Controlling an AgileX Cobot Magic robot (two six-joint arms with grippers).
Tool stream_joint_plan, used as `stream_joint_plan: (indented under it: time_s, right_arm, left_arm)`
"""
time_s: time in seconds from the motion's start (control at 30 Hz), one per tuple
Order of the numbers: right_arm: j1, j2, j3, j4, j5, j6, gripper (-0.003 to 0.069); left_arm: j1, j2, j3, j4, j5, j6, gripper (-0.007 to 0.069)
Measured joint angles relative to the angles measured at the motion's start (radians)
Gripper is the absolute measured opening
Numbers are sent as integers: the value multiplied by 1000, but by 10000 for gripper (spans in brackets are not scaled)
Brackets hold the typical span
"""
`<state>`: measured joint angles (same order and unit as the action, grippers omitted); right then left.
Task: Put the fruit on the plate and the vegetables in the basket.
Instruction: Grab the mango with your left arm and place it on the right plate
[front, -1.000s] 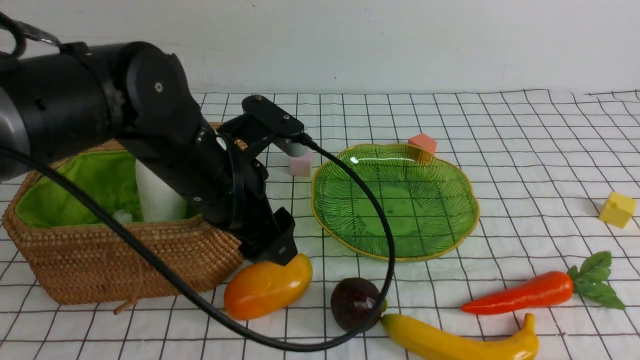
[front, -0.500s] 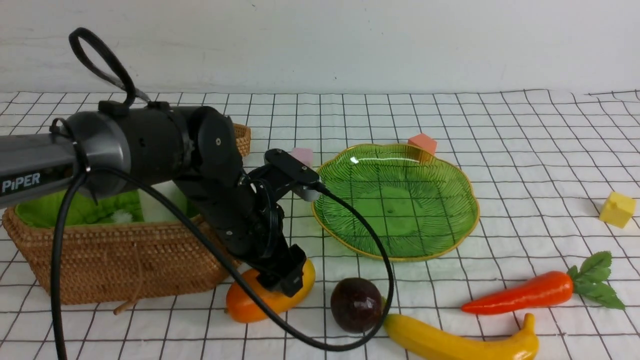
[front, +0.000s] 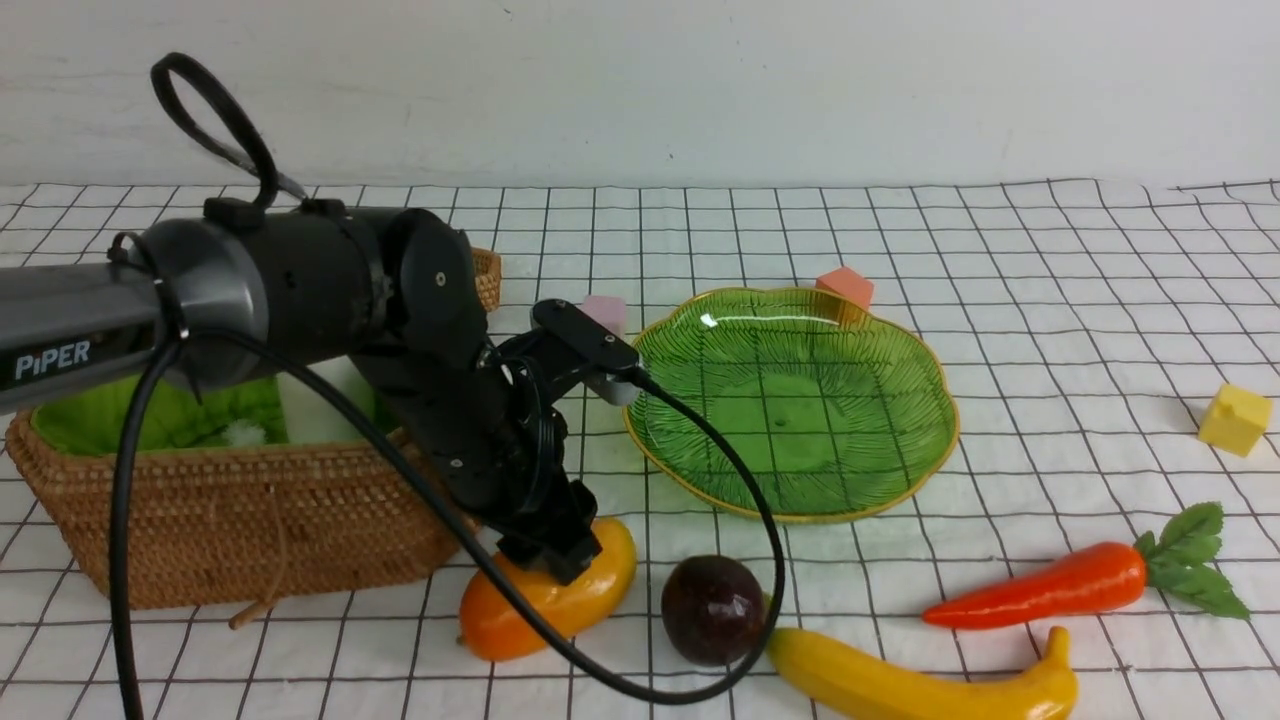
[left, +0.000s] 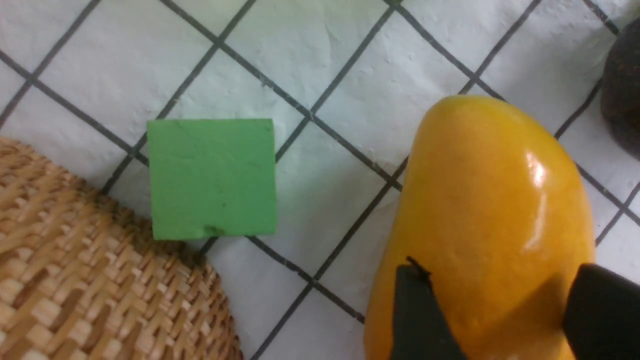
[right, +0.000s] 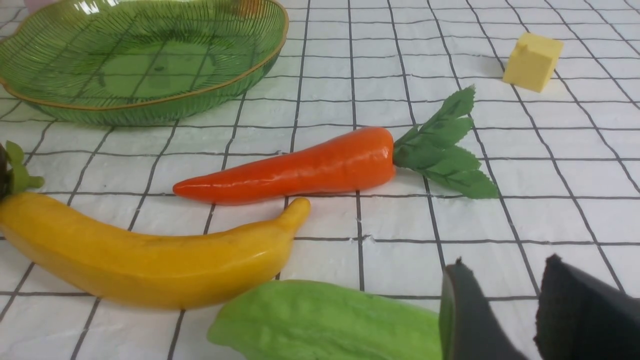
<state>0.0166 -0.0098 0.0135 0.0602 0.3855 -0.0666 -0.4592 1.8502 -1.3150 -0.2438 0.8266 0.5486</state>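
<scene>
My left gripper (front: 562, 556) is down over the orange-yellow mango (front: 545, 592), closing but still well open; its black fingers (left: 419, 315) are around the mango (left: 492, 215) while it lies on the cloth. The dark purple ball (front: 712, 610), the banana (front: 920, 685) and the carrot (front: 1040, 585) lie along the front edge. The green plate (front: 905, 470) holds nothing. A white radish (front: 312, 395) stands in the wicker basket (front: 230, 510). In the right wrist view my right gripper (right: 505, 261) is open above bare cloth, near the carrot (right: 300, 172) and banana (right: 140, 260).
A green foam cube (left: 212, 177) sits between the basket (left: 95, 295) and the mango. A pink cube (front: 606, 308) and an orange cube (front: 846, 287) lie behind the plate, a yellow cube (front: 1235, 418) at far right. A pale green bumpy toy (right: 325, 320) lies beside my right gripper.
The left arm has come nearly straight down onto the mango, and its jaws have narrowed around it. The mango shifted slightly right.
</scene>
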Motion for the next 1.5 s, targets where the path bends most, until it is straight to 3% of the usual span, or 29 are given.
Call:
stream_joint_plan:
  time_s: [0.1, 0.23, 0.33, 0.53, 0.67, 0.8, 0.93, 1.07, 1.3, 1.5]
  right_arm:
    - [0, 0, 0, 0, 0, 0, 243]
    - [0, 0, 0, 0, 0, 0, 243]
    - [0, 0, 0, 0, 0, 0, 243]
    - [0, 0, 0, 0, 0, 0, 243]
    - [0, 0, 0, 0, 0, 0, 243]
    - [0, 0, 0, 0, 0, 0, 243]
    - [0, 0, 0, 0, 0, 0, 243]
    - [0, 0, 0, 0, 0, 0, 243]
    - [0, 0, 0, 0, 0, 0, 243]
    - [0, 0, 0, 0, 0, 0, 243]
  left_arm:
    - [0, -5, 0, -2, 3, 0, 302]
    - [0, -41, 5, 6, 19, -3, 316]
    - [0, -91, 8, 15, 20, -4, 366]
    - [0, -185, 8, 11, 36, -4, 612]
    - [-9, -138, 8, 18, 50, -19, 671]
    - [-51, -89, 8, 87, 61, -56, 671]
    - [-128, -30, 8, 261, 18, -165, 671]
    - [-141, 18, 8, 381, -16, -265, 665]
    - [-140, 61, 8, 367, -12, -259, 578]
    - [-140, 63, -27, 342, 65, -214, 576]
